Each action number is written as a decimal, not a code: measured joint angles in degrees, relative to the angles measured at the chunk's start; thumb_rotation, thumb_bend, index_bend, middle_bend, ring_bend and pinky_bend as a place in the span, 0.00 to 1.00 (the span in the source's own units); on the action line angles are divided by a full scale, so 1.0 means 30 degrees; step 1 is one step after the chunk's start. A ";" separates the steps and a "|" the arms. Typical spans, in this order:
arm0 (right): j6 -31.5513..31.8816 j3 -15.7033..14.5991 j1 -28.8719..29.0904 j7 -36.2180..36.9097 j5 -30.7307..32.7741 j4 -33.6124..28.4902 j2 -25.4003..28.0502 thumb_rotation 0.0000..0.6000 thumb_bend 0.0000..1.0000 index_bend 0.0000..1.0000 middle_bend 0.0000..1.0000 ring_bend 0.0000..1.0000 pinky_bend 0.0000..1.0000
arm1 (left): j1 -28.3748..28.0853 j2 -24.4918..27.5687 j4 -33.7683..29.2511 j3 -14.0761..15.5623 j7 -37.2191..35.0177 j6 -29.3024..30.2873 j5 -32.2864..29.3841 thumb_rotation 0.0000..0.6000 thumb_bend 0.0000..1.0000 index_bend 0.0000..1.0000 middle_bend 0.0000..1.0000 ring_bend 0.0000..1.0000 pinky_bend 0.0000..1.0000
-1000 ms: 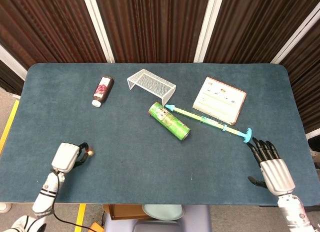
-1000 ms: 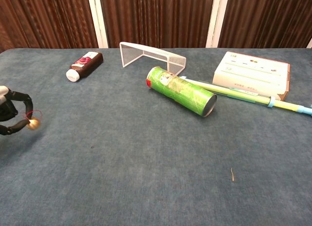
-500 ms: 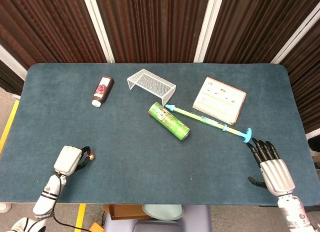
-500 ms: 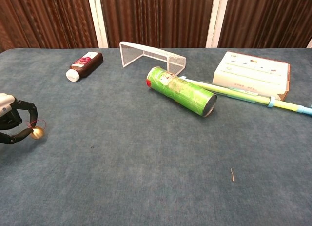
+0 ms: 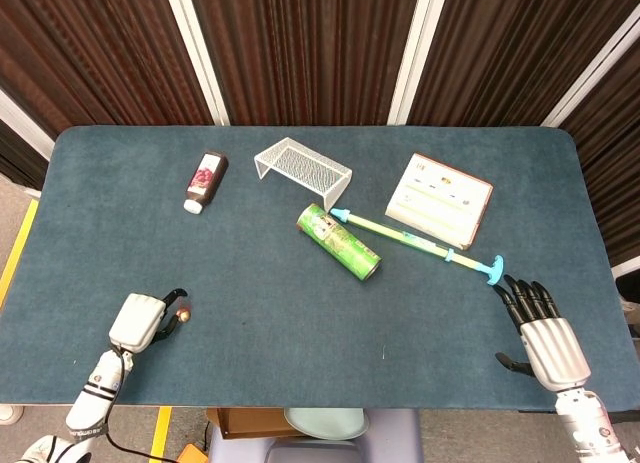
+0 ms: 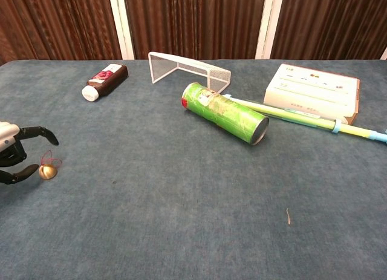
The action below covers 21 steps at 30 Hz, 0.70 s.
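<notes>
Left hand sits low at the table's near-left edge, fingers parted around a small gold bell resting on the cloth, red loop up; whether a fingertip touches it, I cannot tell. Only the head view shows the right hand, spread and empty, just short of the blue-tipped stick

a table covered in dark blue-green felt with rounded corners fills the middle of the room, and behind it hangs a wall of dark brown pleated curtain split by slanting white posts. the floor to the left is pale grey with a yellow line running along the table's edge. the light is even and soft, throwing only faint shadows on the felt.
</notes>
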 measured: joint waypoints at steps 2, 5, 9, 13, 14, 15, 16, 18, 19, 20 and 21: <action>0.0054 0.0003 -0.0015 0.0010 -0.0024 -0.0021 0.0021 1.00 0.18 0.00 0.00 0.00 0.00 | 0.0061 0.0288 -0.0422 0.0008 0.0066 0.0174 0.0049 1.00 0.44 0.14 0.94 0.93 1.00; 0.0183 0.0044 -0.0053 0.0069 -0.0024 -0.0042 0.0064 1.00 0.18 0.00 0.00 0.00 0.00 | 0.0357 0.1000 -0.1363 -0.0002 0.0162 0.1080 0.0194 1.00 0.44 0.08 0.63 0.70 0.87; 0.0210 0.0146 -0.0113 0.0038 0.0279 -0.0112 0.0126 1.00 0.18 0.00 0.00 0.00 0.00 | 0.1377 0.2910 -0.3827 0.0199 0.0167 0.3448 0.0556 1.00 0.44 0.04 0.12 0.07 0.26; 0.0098 0.0215 -0.0177 -0.0386 0.0693 -0.0340 0.0221 1.00 0.18 0.00 0.00 0.00 0.00 | 0.2843 0.5737 -0.6914 0.1164 -0.0543 0.6117 0.1694 1.00 0.44 0.03 0.06 0.01 0.12; 0.0094 0.0223 -0.0203 -0.0498 0.0770 -0.0402 0.0246 1.00 0.18 0.00 0.00 0.00 0.00 | 0.3293 0.6514 -0.7584 0.1506 -0.1147 0.6898 0.2112 1.00 0.43 0.02 0.03 0.00 0.07; 0.0104 0.0225 -0.0231 -0.0644 0.0801 -0.0463 0.0272 1.00 0.18 0.00 0.00 0.00 0.00 | 0.3588 0.6942 -0.7893 0.1679 -0.1642 0.7408 0.2331 1.00 0.43 0.02 0.01 0.00 0.05; 0.0116 0.0217 -0.0251 -0.0759 0.0793 -0.0497 0.0287 1.00 0.18 0.00 0.00 0.00 0.00 | 0.3807 0.7224 -0.8058 0.1792 -0.2117 0.7795 0.2466 1.00 0.43 0.01 0.00 0.00 0.03; 0.0161 0.0159 -0.0299 -0.0980 0.0692 -0.0629 0.0312 1.00 0.18 0.00 0.00 0.00 0.00 | 0.4159 0.7520 -0.8120 0.1884 -0.2852 0.8218 0.2580 1.00 0.43 0.01 0.00 0.00 0.01; 0.0180 0.0117 -0.0314 -0.0983 0.0601 -0.0666 0.0325 1.00 0.18 0.00 0.00 0.00 0.00 | 0.4284 0.7577 -0.8097 0.1894 -0.2908 0.8277 0.2593 1.00 0.43 0.00 0.00 0.00 0.00; 0.0200 0.0068 -0.0331 -0.0963 0.0506 -0.0690 0.0342 1.00 0.18 0.00 0.00 0.00 0.00 | 0.4402 0.7630 -0.8081 0.1906 -0.2793 0.8293 0.2598 1.00 0.42 0.00 0.00 0.00 0.00; 0.0230 0.0015 -0.0359 -0.0960 0.0423 -0.0698 0.0370 1.00 0.18 0.00 0.00 0.00 0.00 | 0.4551 0.7711 -0.8082 0.1930 -0.2433 0.8260 0.2600 1.00 0.42 0.00 0.00 0.00 0.00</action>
